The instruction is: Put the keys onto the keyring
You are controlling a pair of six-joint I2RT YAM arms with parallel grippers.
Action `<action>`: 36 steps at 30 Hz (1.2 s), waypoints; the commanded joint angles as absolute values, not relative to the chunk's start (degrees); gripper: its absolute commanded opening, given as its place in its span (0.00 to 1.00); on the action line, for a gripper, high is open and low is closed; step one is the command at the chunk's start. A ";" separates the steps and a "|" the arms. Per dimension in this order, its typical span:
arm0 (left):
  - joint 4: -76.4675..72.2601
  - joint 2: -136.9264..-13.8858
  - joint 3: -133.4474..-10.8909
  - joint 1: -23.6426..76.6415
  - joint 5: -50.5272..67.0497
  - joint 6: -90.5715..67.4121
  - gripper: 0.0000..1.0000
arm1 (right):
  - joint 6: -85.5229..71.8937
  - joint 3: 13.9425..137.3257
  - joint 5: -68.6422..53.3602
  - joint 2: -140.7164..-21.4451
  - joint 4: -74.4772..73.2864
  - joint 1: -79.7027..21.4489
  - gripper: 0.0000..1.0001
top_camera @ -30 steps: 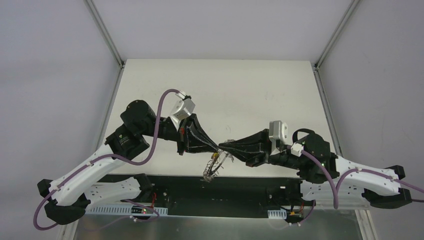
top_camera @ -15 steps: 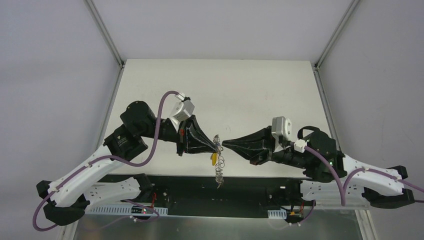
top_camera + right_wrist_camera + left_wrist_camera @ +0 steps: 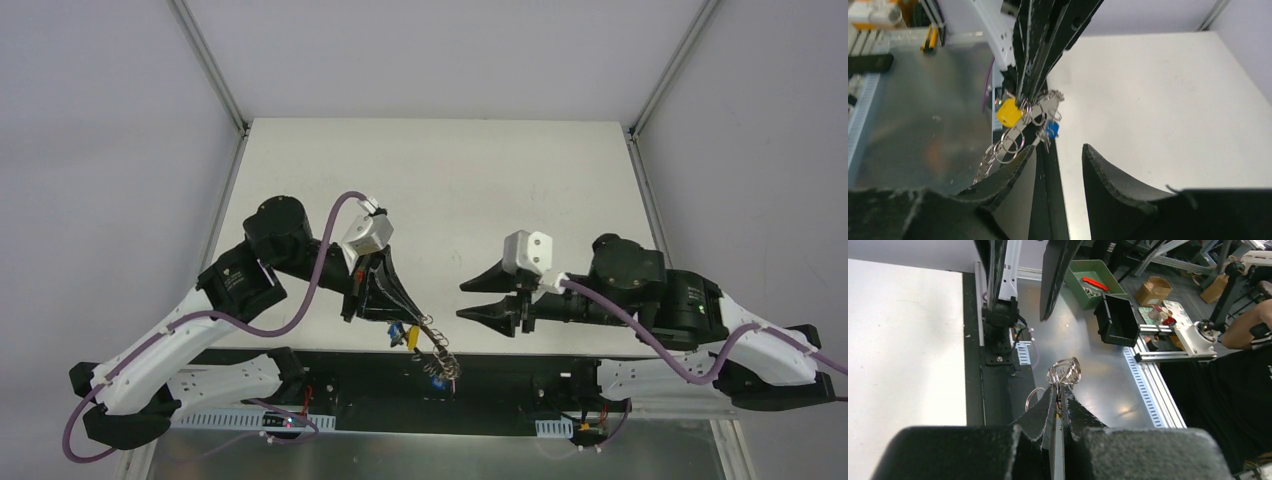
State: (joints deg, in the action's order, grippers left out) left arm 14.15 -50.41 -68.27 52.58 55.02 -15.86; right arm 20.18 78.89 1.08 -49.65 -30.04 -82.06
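1. The keyring (image 3: pixel 441 356) is hanging in the air from the tips of the left gripper (image 3: pixel 413 322). Its small silvery loops are trailing down in a loose bunch at the near edge of the table (image 3: pixel 500 180), in front of the black base strip (image 3: pixel 530 378).
2. The yellow key (image 3: pixel 1009 112) and the blue key (image 3: pixel 1051 129) are sitting among the uppermost loops, right beside the tips pinching the ring. The yellow head is lying on one side of the bunch and the blue head on the other. Whether each key is threaded onto the ring I cannot tell.
3. The left gripper is clamping the keyring. In the left wrist view its fingers (image 3: pixel 1042 412) are pressing flat together, with a few loops poking out past the tips.
4. The right gripper (image 3: pixel 462 301) is pointing at the left one from the other side. It is near the ring but not gripping it. Its jaws are standing partly spread and are holding nothing, and in its own wrist view the fingers (image 3: pixel 1118 187) are showing a clear gap.
5. Purple cables (image 3: pixel 300 292) are looping along both arms.
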 commanded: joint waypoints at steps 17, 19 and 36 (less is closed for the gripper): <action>19.37 -54.00 -71.37 53.10 63.03 -14.66 0.00 | 18.65 84.62 -13.19 -57.90 -37.62 -82.18 0.42; 19.69 -54.32 -71.47 53.13 63.17 -14.32 0.00 | 17.54 84.60 -12.95 -58.29 -36.87 -82.09 0.41; 20.34 -55.69 -72.07 53.15 63.07 -13.37 0.00 | 14.33 84.20 -10.02 -60.58 -34.13 -81.40 0.36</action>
State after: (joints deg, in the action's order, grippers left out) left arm 22.24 -55.90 -68.99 52.58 61.30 -14.57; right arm 15.64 82.39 -10.85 -60.10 -36.23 -81.82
